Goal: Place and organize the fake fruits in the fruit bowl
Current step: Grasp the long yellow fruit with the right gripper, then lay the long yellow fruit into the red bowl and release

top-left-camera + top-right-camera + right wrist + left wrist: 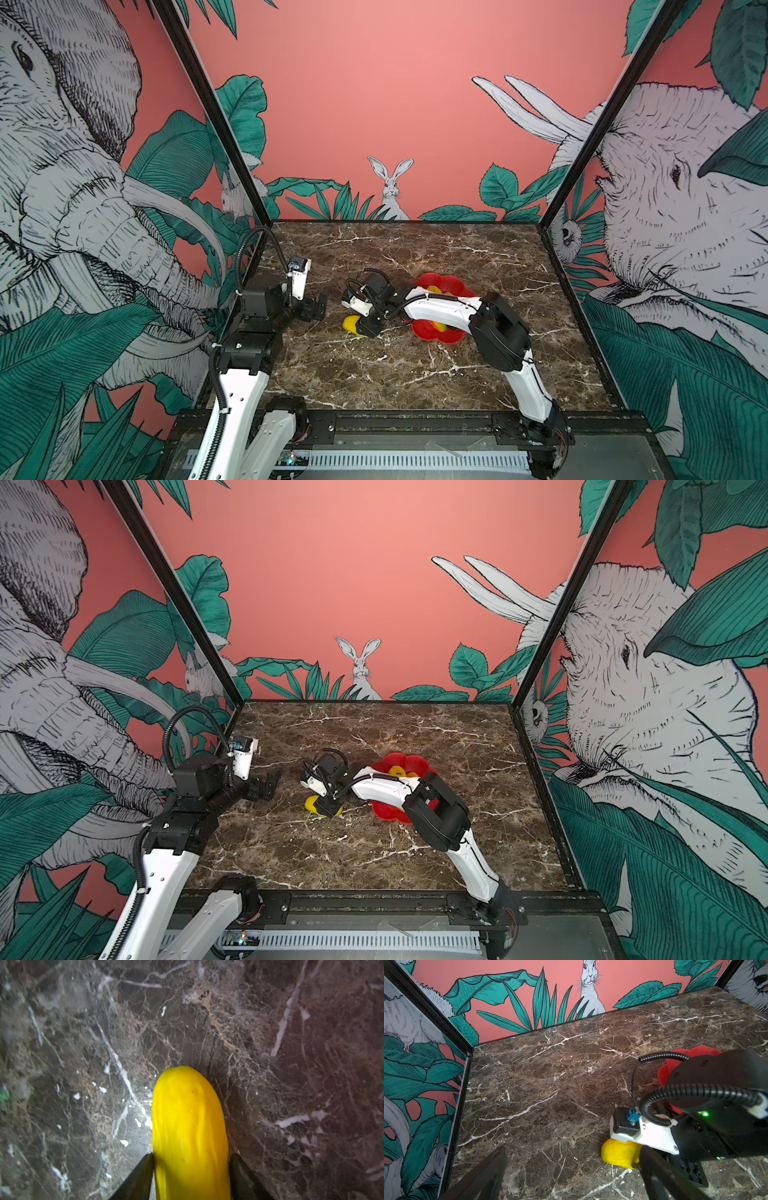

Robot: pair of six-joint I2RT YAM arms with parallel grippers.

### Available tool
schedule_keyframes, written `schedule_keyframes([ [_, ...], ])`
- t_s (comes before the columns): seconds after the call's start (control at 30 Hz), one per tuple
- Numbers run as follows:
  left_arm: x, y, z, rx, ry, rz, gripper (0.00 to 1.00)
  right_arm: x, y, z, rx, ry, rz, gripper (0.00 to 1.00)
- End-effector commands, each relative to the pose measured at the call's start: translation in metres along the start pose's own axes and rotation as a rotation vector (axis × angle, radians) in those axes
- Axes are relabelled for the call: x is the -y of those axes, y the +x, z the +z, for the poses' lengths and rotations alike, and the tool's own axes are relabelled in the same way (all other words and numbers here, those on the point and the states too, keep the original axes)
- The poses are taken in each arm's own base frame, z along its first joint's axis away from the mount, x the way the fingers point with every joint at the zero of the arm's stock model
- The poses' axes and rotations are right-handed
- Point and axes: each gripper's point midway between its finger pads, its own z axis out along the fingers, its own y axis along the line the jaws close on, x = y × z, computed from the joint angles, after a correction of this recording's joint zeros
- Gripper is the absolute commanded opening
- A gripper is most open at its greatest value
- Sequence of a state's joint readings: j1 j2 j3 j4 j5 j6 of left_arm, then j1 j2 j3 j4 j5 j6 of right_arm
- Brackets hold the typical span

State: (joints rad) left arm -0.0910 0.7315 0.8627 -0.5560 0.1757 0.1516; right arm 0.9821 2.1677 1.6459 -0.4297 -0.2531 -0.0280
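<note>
Desk: a brown marble-patterned desk (pixel 415 374) with white veins carries everything; both arm bases are mounted at its near edge.
Right gripper: the right gripper (pixel 365 328) reaches across the middle to the left of centre and sits low over the desk. In the right wrist view (pixel 191 1156) its two dark fingers press against opposite sides of a fruit, clamped on it.
Oblong fruit: the oblong yellow plastic fruit (pixel 189 1118) lies on the desk outside the bowl, to the bowl's left, its free end poking out past the fingers (pixel 351 323) (pixel 311 803).
Left gripper: the left gripper (pixel 316 306) hangs just left of the yellow fruit without touching it. In the left wrist view (pixel 572 1151) its fingers stand wide apart with desk and the yellow fruit's end in view between them.
Bowl: the glossy red flower-shaped bowl (pixel 453 282) stands right of centre, farther back, its middle crossed by the white right forearm (pixel 440 309).
Fruits in bowl: a yellow fruit (pixel 434 289) rests inside near the far petals; a yellow piece (pixel 441 327) shows below the forearm. The rest of the inside is hidden.
Back wall: a pink wall with a drawn white rabbit (pixel 390 187) and green leaves.
</note>
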Motion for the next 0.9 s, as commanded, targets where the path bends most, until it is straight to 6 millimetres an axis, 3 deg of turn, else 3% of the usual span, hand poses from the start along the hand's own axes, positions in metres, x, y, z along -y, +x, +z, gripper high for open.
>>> schedule_keyframes([
  [0.0,0.003,0.0,-0.002,0.011,0.008,0.019,1.0,-0.004,-0.007,-0.019,0.025,0.011,-0.012,0.46],
  [0.17,0.002,0.0,-0.002,0.011,0.006,0.019,1.0,0.001,-0.01,-0.044,0.038,0.06,-0.014,0.35],
  [0.33,0.002,0.001,-0.003,0.011,0.005,0.019,1.0,0.019,-0.011,-0.101,0.112,0.145,0.065,0.34],
  [0.53,0.002,0.001,-0.002,0.009,0.007,0.018,1.0,0.059,0.029,-0.159,0.123,0.32,0.218,0.34],
  [0.63,0.002,0.001,-0.002,0.01,0.007,0.019,1.0,0.075,0.054,-0.168,0.096,0.389,0.315,0.33],
  [0.7,0.002,0.001,-0.002,0.009,0.007,0.018,1.0,0.079,0.072,-0.165,0.063,0.416,0.357,0.33],
  [0.87,0.003,0.001,-0.002,0.008,0.011,0.017,1.0,0.084,0.09,-0.156,0.045,0.452,0.436,0.32],
])
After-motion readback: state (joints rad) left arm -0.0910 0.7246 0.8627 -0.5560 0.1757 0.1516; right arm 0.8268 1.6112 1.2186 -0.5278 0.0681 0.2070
